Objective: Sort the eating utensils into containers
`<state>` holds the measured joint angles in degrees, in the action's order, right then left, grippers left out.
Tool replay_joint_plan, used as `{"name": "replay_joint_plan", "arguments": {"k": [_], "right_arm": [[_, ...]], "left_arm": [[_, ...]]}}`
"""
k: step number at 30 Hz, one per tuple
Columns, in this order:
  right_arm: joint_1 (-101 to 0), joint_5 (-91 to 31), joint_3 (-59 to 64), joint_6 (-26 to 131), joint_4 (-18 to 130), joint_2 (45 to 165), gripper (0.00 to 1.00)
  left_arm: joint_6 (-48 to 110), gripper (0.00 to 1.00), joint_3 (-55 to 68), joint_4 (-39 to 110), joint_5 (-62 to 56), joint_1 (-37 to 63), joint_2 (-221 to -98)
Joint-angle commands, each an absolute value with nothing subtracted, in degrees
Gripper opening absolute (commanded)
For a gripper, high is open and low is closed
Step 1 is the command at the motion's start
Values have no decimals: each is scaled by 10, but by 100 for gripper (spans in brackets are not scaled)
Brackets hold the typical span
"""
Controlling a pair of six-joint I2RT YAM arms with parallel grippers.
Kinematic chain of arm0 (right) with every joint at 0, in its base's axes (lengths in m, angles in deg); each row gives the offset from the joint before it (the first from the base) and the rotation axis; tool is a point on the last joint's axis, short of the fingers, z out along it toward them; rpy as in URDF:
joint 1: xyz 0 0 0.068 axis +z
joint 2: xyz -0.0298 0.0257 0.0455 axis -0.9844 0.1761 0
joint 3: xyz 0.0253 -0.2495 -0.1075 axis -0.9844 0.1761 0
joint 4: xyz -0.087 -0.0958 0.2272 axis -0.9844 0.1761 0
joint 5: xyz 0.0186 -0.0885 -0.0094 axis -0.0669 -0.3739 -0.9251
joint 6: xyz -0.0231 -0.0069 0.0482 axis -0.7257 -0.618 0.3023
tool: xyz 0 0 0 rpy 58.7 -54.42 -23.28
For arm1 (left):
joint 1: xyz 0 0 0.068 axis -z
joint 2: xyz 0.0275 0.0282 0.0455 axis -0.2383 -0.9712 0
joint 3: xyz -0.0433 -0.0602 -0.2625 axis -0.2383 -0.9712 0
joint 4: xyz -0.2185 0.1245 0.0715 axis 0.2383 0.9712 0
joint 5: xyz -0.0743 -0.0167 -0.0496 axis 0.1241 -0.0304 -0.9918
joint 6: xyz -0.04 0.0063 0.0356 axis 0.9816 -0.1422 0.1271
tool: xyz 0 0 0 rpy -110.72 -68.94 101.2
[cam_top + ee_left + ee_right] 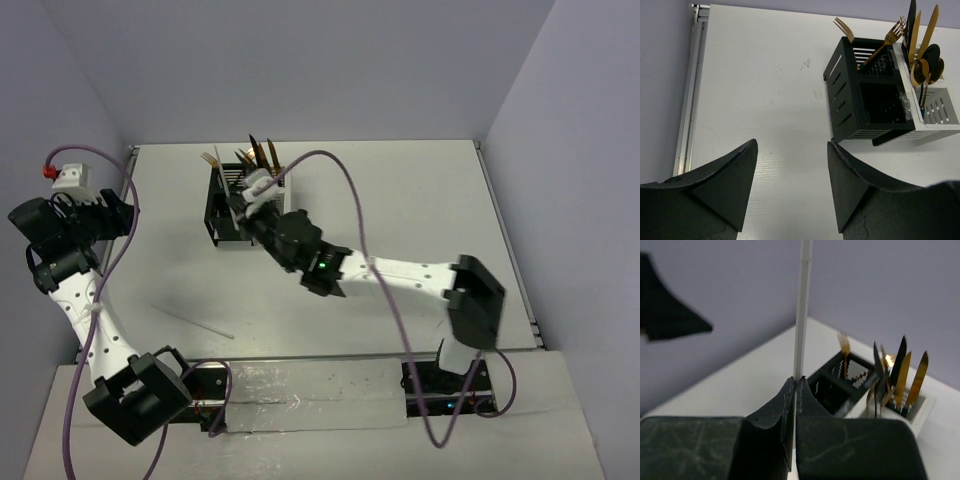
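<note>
The black caddy (850, 100) and the white caddy (940, 107) stand joined at the back of the table. Two gold forks (844, 29) stand in the black caddy. Gold and black knives and spoons (925, 45) stand in the white one. My right gripper (795, 380) is shut on a thin white stick (802, 315) held upright, just in front of and above the caddies (222, 205). In the top view it (252, 198) hovers over them. My left gripper (792, 145) is open and empty, at the far left (115, 215), well apart from the caddies.
Another thin clear stick (195, 320) lies on the table in front of the caddies. A metal rail (687, 100) runs along the table's left edge. Purple cables arch over both arms.
</note>
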<state>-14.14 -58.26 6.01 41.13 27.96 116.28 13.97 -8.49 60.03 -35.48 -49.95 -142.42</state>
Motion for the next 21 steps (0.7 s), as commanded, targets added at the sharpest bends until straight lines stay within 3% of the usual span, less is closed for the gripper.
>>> {"name": "replay_joint_plan", "arguments": {"k": [1, 3, 9, 21], "right_arm": [[-150, -669, -56, 330, 40, 1317, 0], [-156, -692, -158, 296, 29, 1413, 0], [-191, -721, -273, 304, 36, 1549, 0], [-211, -676, -296, 406, 180, 1589, 0]], "left_arm": [[147, 67, -80, 584, -352, -505, -1422], [136, 67, -86, 588, -355, -505, -1417], [115, 67, -116, 580, -343, -505, -1399], [108, 67, -128, 577, -361, -506, -1399]]}}
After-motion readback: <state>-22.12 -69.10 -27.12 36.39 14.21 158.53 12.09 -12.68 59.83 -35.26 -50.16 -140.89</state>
